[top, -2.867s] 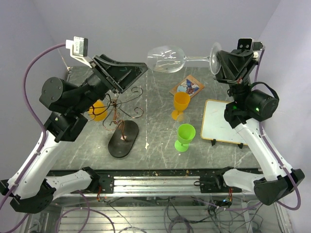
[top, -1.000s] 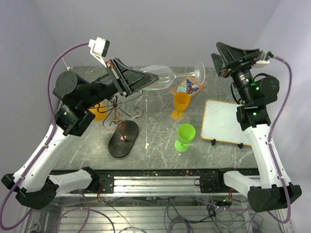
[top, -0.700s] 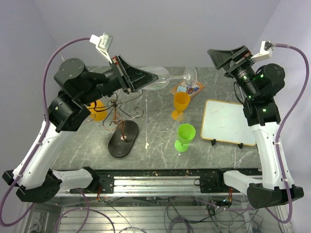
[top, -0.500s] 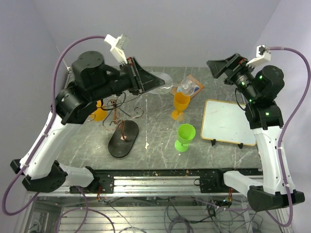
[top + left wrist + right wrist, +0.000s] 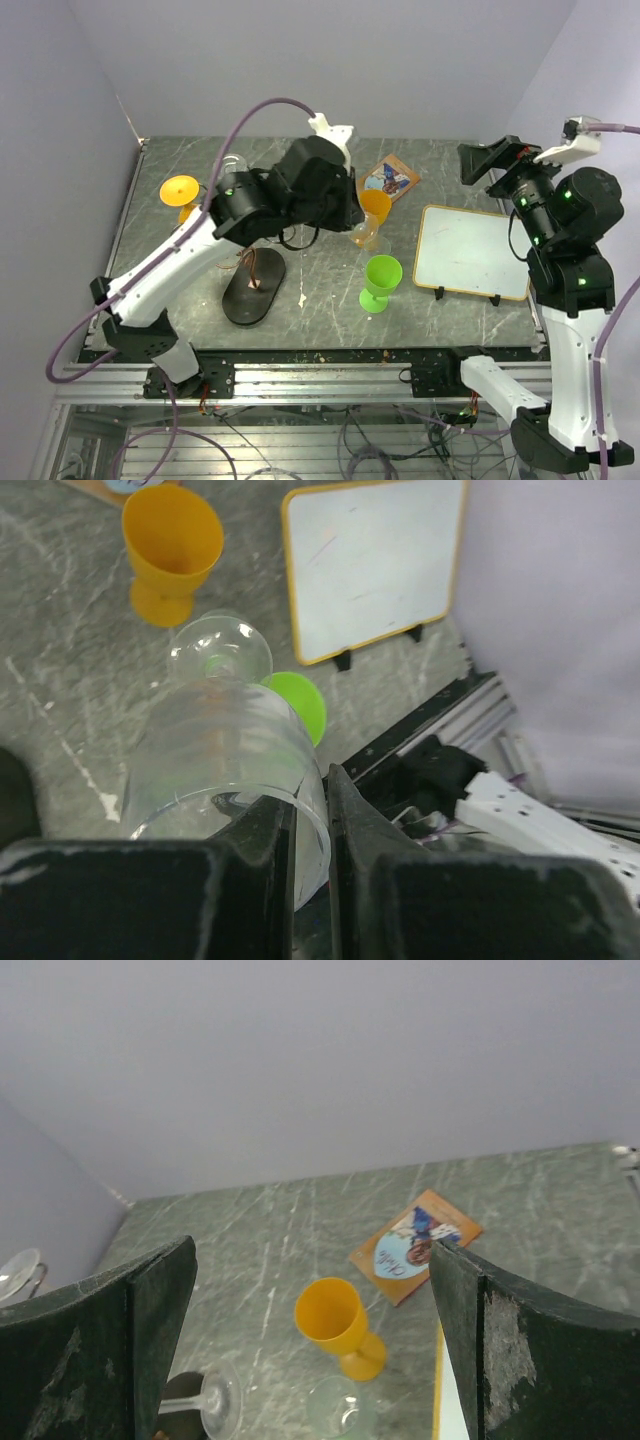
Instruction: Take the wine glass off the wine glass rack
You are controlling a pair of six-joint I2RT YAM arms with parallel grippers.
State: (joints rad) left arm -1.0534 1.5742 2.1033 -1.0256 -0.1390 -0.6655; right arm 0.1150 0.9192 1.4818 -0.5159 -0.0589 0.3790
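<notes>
My left gripper [image 5: 312, 798] is shut on the rim of the clear wine glass [image 5: 222, 742], one finger inside the bowl and one outside. The glass points foot-first down at the table, and its foot [image 5: 213, 1400] hangs in front of the orange cup [image 5: 335, 1325]. From above, the left arm [image 5: 300, 195] covers the gripper and most of the glass. The wine glass rack [image 5: 250, 290], copper wire on a dark oval base, stands lower left of that arm's gripper, apart from the glass. My right gripper [image 5: 490, 162] is open and empty, high at the right.
On the table stand an orange cup [image 5: 375, 205] and a green cup [image 5: 381, 278], with a clear glass [image 5: 340, 1407] between them. A white board [image 5: 470, 250] lies right, a picture card [image 5: 390, 178] behind. An upturned orange cup [image 5: 180, 190] sits by the rack.
The left arm swung right and down from above the rack, carrying the wine glass and tipping it from level to foot-down in front of the orange cup. The right arm pulled back to the right.
</notes>
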